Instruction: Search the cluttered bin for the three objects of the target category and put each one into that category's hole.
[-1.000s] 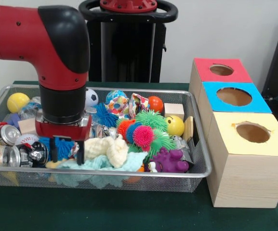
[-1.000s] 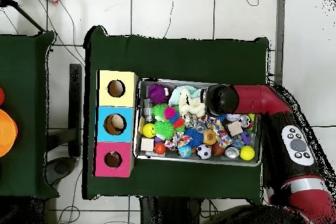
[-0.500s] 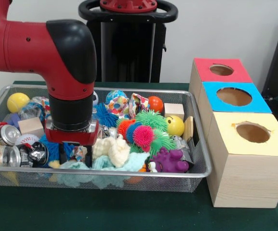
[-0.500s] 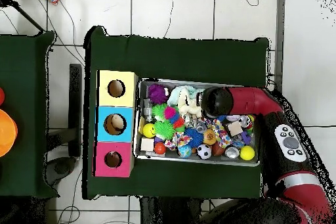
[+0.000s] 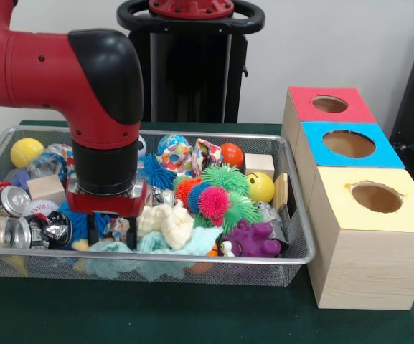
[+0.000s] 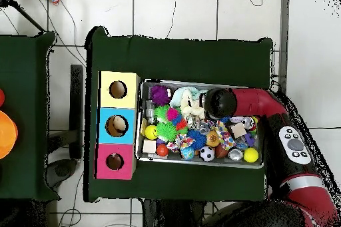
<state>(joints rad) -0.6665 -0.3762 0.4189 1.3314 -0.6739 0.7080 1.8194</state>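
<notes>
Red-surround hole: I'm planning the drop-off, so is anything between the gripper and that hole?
Nothing covers the red-surround hole; its opening shows clear. The gripper sits low in the wire bin, so the heap of spiky balls and the bin's end wall lie between them.

I work in what looks like a robotics lab, not a home. My red and black arm (image 5: 63, 79) rises from a black pedestal (image 5: 190, 64) at a table draped in dark green cloth (image 5: 142, 315), set against a plain pale wall (image 5: 336, 43). From above, the floor (image 6: 173, 11) is pale tile with loose cables (image 6: 70, 21) trailing across it, and a second green-covered table (image 6: 23, 114) stands just beside mine. The staged props fit a test setup: a wire mesh bin (image 5: 296, 247) crammed with toys, and three pale wooden boxes (image 5: 368, 269) with round holes ringed in red, blue and yellow paper.
</notes>
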